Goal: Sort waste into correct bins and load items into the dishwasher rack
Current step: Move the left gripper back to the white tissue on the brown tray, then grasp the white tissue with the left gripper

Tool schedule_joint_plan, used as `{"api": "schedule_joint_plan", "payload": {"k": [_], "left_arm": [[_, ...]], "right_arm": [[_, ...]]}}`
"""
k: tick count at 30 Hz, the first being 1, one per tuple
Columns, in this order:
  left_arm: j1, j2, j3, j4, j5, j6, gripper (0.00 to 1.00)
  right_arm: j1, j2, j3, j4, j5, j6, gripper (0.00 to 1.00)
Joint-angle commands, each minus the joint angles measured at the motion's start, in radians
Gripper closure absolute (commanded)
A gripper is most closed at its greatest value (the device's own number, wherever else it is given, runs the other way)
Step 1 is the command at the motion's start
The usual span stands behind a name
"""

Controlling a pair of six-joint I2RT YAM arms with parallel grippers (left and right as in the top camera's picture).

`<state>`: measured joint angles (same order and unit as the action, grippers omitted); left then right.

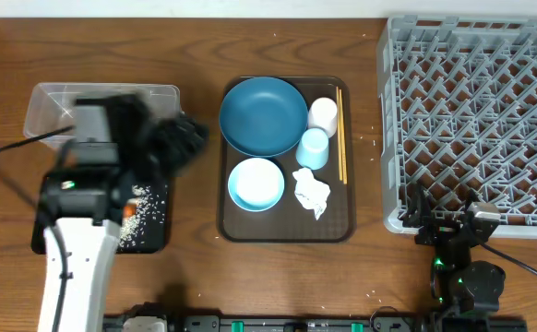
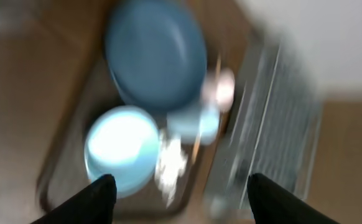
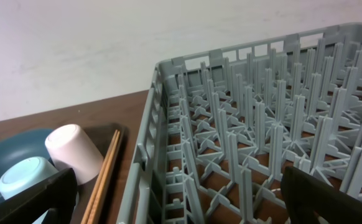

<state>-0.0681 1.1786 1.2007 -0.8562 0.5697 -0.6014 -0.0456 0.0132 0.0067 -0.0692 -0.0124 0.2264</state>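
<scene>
Partly open with nothing between its jaws, the left gripper (image 2: 181, 180) hangs between the clear tub (image 1: 47, 101) and the brown serving tray (image 1: 241, 226), over the far end of the black tray (image 1: 153, 235); its own view is blurred, yet both fingers show well apart. At the near left corner of the dishwasher rack (image 1: 476, 120), the right gripper (image 3: 178, 177) is fully open, empty and touching nothing visible.

Sorting looks partly done: rice grains (image 1: 144, 210) lie in the black tray, though a few specks dot the table left of the rack. A bit of carrot shows, but no brown lump; the arm hides part of the tub. On the serving tray's near right the crumpled wrapper (image 1: 312, 192) waits. Loading has not begun: the dark blue dish (image 1: 263, 115), light blue bowl (image 1: 256, 183), light blue cup (image 1: 313, 148), whitish cup (image 1: 323, 113) and chopsticks (image 1: 340, 134) all sit on the serving tray, and the rack holds nothing
</scene>
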Motion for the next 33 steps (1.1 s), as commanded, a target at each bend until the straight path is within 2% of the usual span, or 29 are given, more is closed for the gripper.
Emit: {"api": "schedule_joint_plan", "payload": {"k": [1,5,7,14,18,23,28,33], "left_arm": [[-0.129,0.042,-0.006,-0.037,0.043,0.141,0.32],[-0.314,0.126,-0.006,-0.037,0.034,0.133,0.32],[-0.396,0.175,-0.006,-0.037,-0.019,0.099,0.32],[-0.64,0.349,-0.006,-0.032,-0.267,-0.083,0.33],[-0.741,0.425,-0.006,0.011,-0.362,-0.204,0.33],[-0.811,0.504,-0.006,0.097,-0.45,-0.365,0.37],[-0.833,0.589,-0.006,0.224,-0.451,-0.509,0.38],[-0.83,0.639,-0.006,0.299,-0.451,-0.595,0.38]], "right_arm": [[-0.015,-0.001,-0.001,-0.003,-0.011,-0.003,0.01],[-0.015,-0.001,-0.001,-0.003,-0.011,-0.003,0.01],[-0.015,-0.001,-0.001,-0.003,-0.011,-0.003,0.01],[-0.015,-0.001,-0.001,-0.003,-0.011,-0.003,0.01],[-0.015,-0.001,-0.001,-0.003,-0.011,-0.003,0.01],[-0.015,-0.001,-0.001,-0.003,-0.011,-0.003,0.01],[-0.015,-0.001,-0.001,-0.003,-0.011,-0.003,0.01],[-0.015,-0.001,-0.001,-0.003,-0.011,-0.003,0.01]]}}
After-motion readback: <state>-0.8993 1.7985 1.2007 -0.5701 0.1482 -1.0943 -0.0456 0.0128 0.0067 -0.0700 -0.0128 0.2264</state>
